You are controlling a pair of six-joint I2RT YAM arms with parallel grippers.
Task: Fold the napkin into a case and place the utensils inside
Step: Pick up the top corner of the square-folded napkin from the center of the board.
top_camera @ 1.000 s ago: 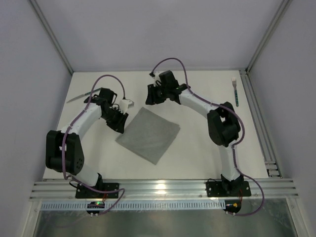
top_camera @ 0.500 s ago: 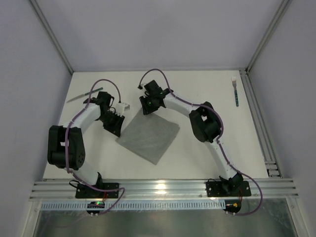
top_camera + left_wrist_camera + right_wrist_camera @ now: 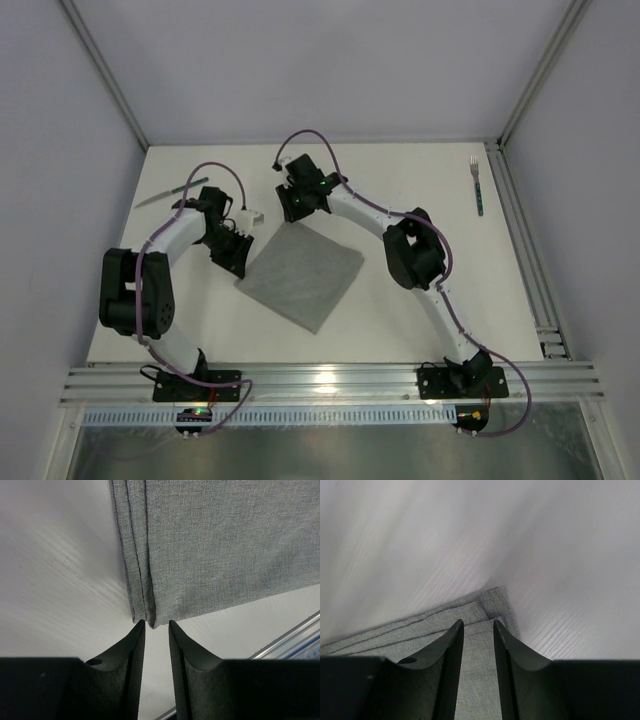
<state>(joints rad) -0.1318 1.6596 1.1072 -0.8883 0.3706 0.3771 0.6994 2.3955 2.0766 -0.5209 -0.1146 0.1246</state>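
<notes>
Table: I see a white table [image 3: 420, 310] with metal rails along its near edge, where both arm bases are bolted.
Napkin: The grey napkin [image 3: 300, 272] lies flat near the middle of the table. It is folded into a layered square and turned so that its corners point near, far, left and right.
Napkin layers: In the left wrist view I can see several stacked edges running up from one corner.
Left gripper: My left gripper [image 3: 238, 260] sits low at the napkin's left corner. Its jaws are parted by a narrow slot. The cloth corner reaches the mouth of that slot, and only bare table shows between the fingers [image 3: 131, 660]. It has hold of nothing that I can make out.
Right gripper: My right gripper [image 3: 293, 210] is at the napkin's far corner, with the arm reaching in from the right. Its jaws stand a little apart and grey fabric shows in the gap. The corner tip lies just beyond the fingertips [image 3: 457, 627]. I cannot tell whether they touch the cloth, and I see no pinch on it.
Knife: The knife [image 3: 170, 193] lies slantwise on the far left of the table, well apart from the napkin and outside it.
Fork: The fork [image 3: 477, 187] lies at the far right beside the side rail, with its tines pointing away from me. It is also outside the napkin.
</notes>
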